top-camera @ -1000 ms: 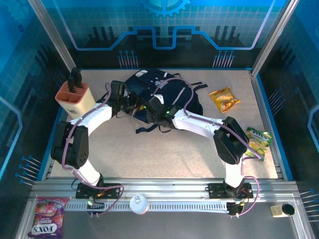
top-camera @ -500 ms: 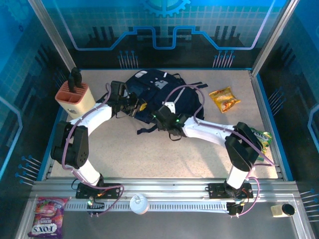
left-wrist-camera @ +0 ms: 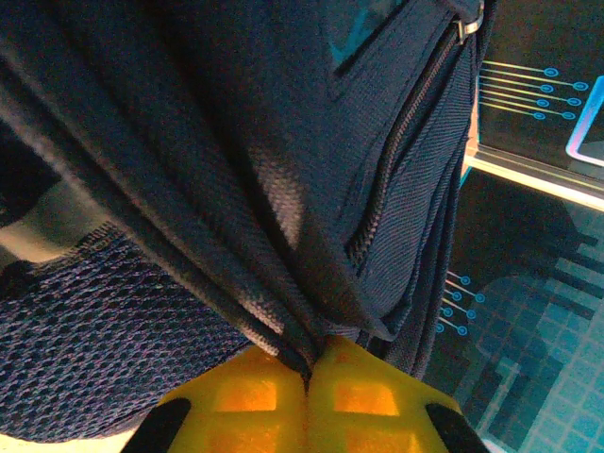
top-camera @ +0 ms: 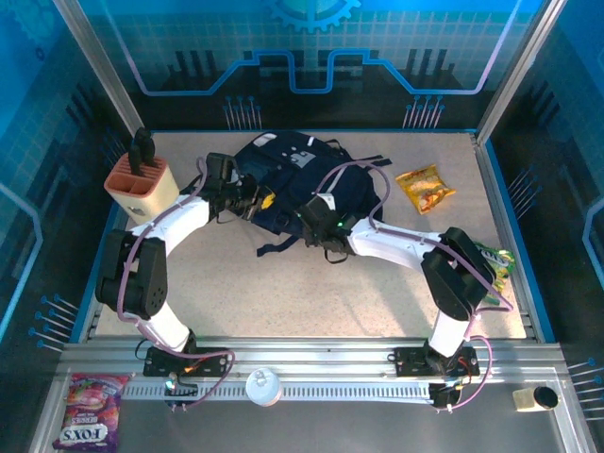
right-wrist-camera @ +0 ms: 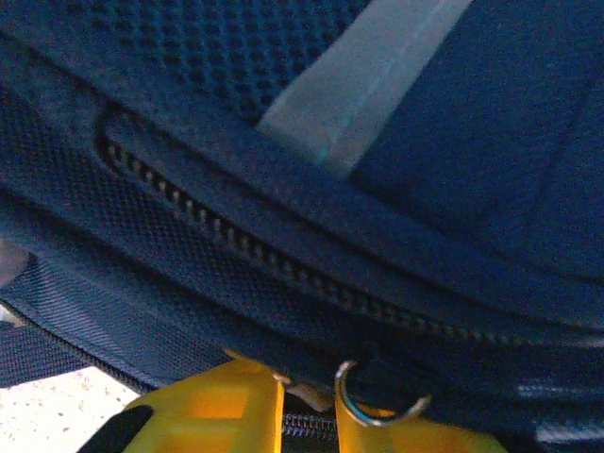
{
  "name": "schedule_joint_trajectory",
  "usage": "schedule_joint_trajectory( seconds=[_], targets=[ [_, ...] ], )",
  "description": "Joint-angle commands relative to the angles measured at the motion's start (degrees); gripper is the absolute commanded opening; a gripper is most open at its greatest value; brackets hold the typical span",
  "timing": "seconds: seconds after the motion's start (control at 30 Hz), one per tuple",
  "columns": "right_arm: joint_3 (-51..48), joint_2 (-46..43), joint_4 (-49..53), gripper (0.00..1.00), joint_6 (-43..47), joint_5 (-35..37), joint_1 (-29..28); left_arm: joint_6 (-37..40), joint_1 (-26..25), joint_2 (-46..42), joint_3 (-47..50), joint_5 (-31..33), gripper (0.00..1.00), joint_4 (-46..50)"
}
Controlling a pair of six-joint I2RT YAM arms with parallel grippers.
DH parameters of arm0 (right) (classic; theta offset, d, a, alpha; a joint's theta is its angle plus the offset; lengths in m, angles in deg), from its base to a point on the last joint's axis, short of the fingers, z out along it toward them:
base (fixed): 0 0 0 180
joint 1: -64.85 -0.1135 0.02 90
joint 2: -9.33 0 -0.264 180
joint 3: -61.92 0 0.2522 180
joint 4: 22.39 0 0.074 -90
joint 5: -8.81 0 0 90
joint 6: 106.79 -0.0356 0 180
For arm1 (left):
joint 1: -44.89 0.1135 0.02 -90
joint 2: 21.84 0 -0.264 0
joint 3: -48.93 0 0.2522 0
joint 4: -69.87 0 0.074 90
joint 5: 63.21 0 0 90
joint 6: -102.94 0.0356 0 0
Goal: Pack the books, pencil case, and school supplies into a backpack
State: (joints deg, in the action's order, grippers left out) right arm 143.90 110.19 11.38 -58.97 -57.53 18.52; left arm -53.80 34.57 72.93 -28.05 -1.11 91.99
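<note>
The dark navy backpack [top-camera: 307, 175] lies at the back middle of the table. My left gripper [top-camera: 261, 202] is at its left edge, shut on a fold of the backpack [left-wrist-camera: 283, 189] fabric pinched between the yellow fingertips [left-wrist-camera: 311, 354]. My right gripper [top-camera: 309, 213] is at the bag's near edge. In the right wrist view its jaws [right-wrist-camera: 310, 387] stand slightly apart over the zipper [right-wrist-camera: 236, 250], with a pale pull tab [right-wrist-camera: 310, 394] and a metal ring [right-wrist-camera: 377, 401] at the gap. Books, pencil case and school supplies are out of view.
A peach knife block [top-camera: 142, 184] stands at the back left. A yellow-orange snack bag [top-camera: 425, 187] lies right of the backpack, and a green item [top-camera: 489, 264] sits near the right edge. Loose dark straps [top-camera: 283, 243] trail in front of the bag.
My right gripper drew back from over the backpack to its near edge, then shifted slightly, and its jaws parted a little. The left gripper kept its hold in place.
</note>
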Motion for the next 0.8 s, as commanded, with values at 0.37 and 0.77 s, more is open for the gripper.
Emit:
schedule_joint_trajectory(
  seconds=[0.37,0.77],
  targets=[
    [-2.43,-3.01,-0.64,0.08,0.3,6.91,1.92,2.73,1.33,-0.05,-1.46,-1.84,0.0,0.82],
    [-10.73,-13.25,-3.66,0.0,7.7,2.77,6.9,9.95,4.26,3.24,-4.04,1.52,0.0,3.65]
  ],
)
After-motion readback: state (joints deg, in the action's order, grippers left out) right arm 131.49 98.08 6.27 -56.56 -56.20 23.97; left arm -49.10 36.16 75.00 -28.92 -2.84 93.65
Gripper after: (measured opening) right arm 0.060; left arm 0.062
